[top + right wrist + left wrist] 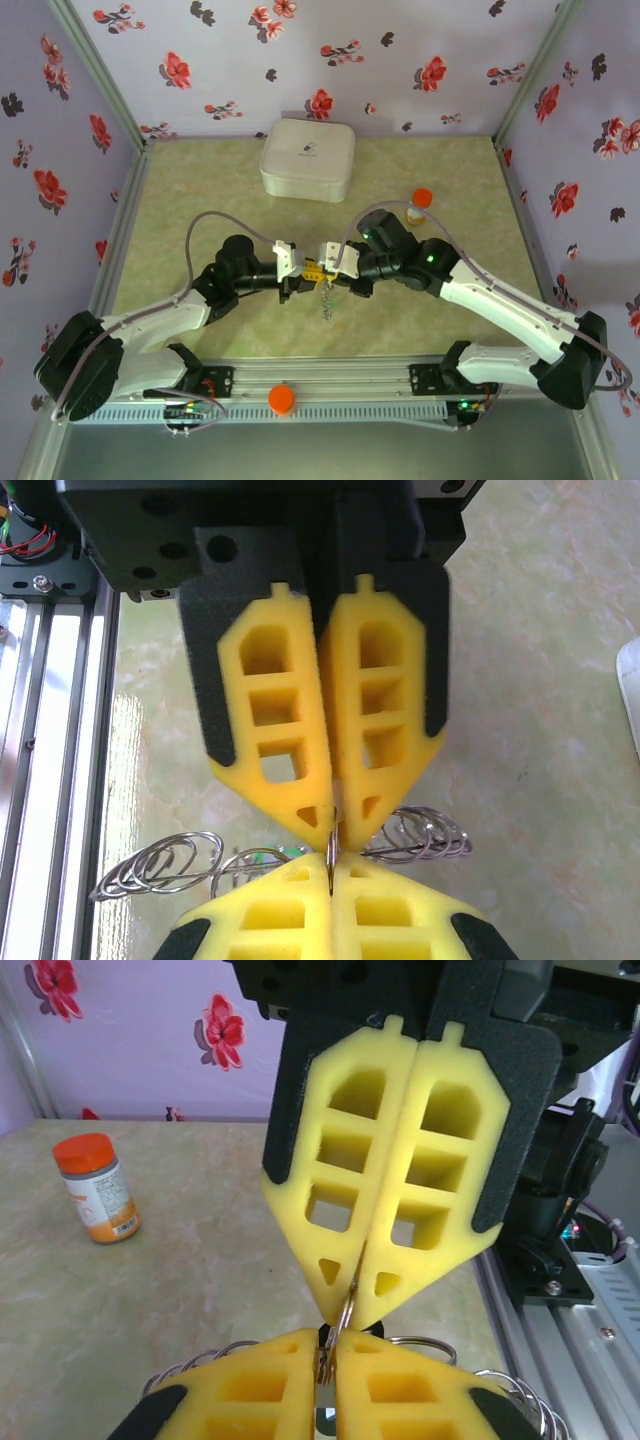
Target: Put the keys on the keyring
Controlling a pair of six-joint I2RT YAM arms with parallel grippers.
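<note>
My left gripper [310, 272] and right gripper [329, 271] meet tip to tip over the middle of the table. Both are shut on one thin metal loop [347, 1312] that stands on edge between the two pairs of yellow pads. In the left wrist view my own left gripper [327, 1348] is at the bottom and the right gripper [352, 1300] points down from above. The keyring [152, 868], a string of wire coils, hangs beneath the pads and dangles in the top view [325, 297]. A green tab [263, 856] peeks from among the coils. The dark key is hidden.
A white rounded-square case [307, 158] sits at the back of the table. An orange-capped bottle [420, 204] stands behind the right arm. The aluminium rail [330, 385] runs along the near edge with an orange knob [282, 398] on it. Floral walls enclose three sides.
</note>
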